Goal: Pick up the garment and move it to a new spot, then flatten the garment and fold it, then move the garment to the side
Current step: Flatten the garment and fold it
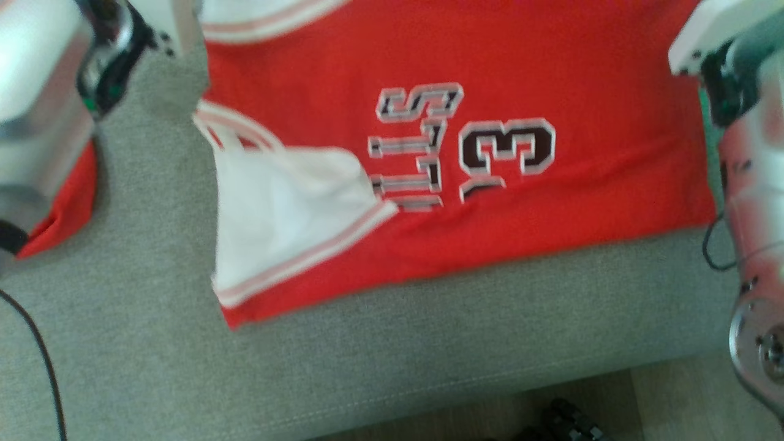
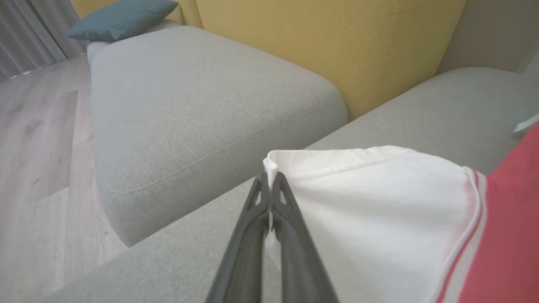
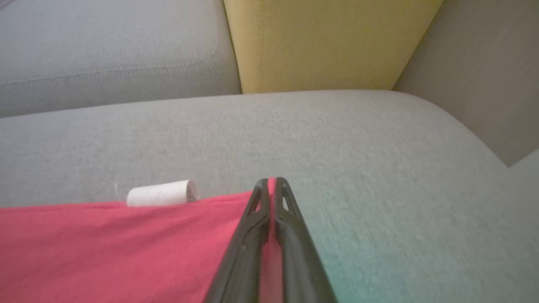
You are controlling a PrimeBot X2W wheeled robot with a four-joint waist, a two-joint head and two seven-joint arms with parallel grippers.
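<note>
Garment: the red jersey [image 1: 520,202] lay spread on the grey sofa seat [image 1: 429,343], close to its front edge, with one white sleeve [image 1: 282,208] turned in over the chest.
Left gripper [image 2: 269,185]: clenched on a white sleeve hem [image 2: 337,164].
Right gripper [image 3: 273,185]: clamped on the red edge, with cloth running between my fingers.
Done, I judged: the move to a new spot and most of the flattening.
Left to do: the folding proper — then shifting the jersey aside.

Grey sofa [image 2: 202,109], yellow backrest [image 2: 337,42], teal cushion [image 2: 122,19], wooden floor [image 2: 38,139]
</note>
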